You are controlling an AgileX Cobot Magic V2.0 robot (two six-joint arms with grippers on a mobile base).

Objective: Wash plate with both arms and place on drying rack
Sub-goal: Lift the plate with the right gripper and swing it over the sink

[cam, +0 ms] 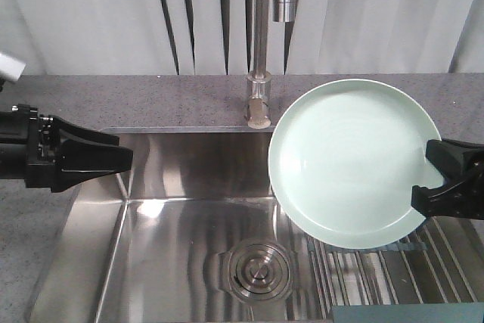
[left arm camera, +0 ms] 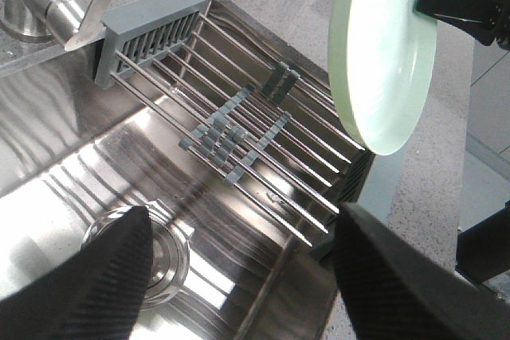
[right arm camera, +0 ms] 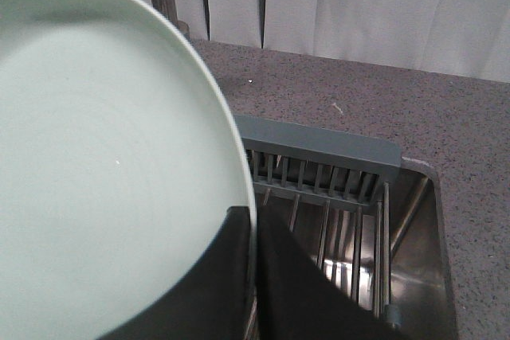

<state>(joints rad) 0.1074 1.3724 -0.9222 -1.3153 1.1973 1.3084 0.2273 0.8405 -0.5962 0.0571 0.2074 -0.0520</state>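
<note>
Plate [cam: 348, 164] hangs on edge over the drying rack [left arm camera: 239, 133], rim pinched in the right gripper [cam: 437, 179], probably for slotting; left gripper [cam: 121, 150] spread wide, empty.

plain mint-green plate [cam: 348, 160], grey rack [left arm camera: 151, 29]

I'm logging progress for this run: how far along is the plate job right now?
Done: the plate is lifted, gripped at its rim by the right pincer. In hand: it hangs above the drying rack; the left pincer is open, empty. Left: racking it. Washing: cannot tell whether done.
</note>
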